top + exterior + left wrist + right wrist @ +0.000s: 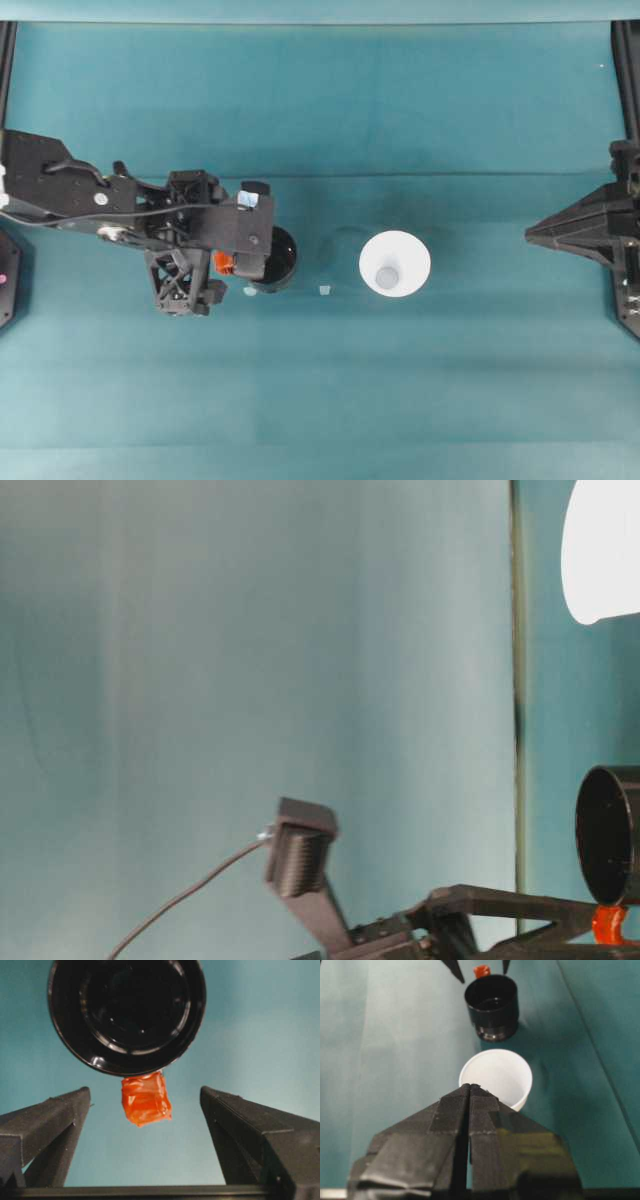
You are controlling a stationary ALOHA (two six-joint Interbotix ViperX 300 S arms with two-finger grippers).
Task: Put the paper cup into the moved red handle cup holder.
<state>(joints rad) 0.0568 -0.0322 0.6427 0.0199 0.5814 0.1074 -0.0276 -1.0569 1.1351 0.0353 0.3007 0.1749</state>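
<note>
Two arms work over a teal table (330,390), one reaching in from each side. The left arm (90,195) stretches from the left edge toward the middle of the overhead view, its wrist camera block over the near side of the holder. The right arm (590,230) stays at the right edge, well apart from the cup.

The left gripper (146,1097) stands wide: in its wrist view the two black fingers (50,1125) flank the red handle (146,1098) with clear teal gaps on both sides, touching neither the tab nor the holder. The right gripper (469,1091) is pressed together, its taped fingers (447,1125) meeting along one seam with nothing between them; it points at the cup from a short way back.

The holder (275,258) sits left of centre on the table, upright, mouth up, glossy black inside and empty (127,1010). Its handle (223,262) sticks out on the side facing the left arm.

The cup (395,264) stands upright on the table, right of the holder and near it but not touching, between the holder and the right gripper (495,1080). It is white and empty.

A tiny pale speck (323,290) lies on the table between holder and cup.
</note>
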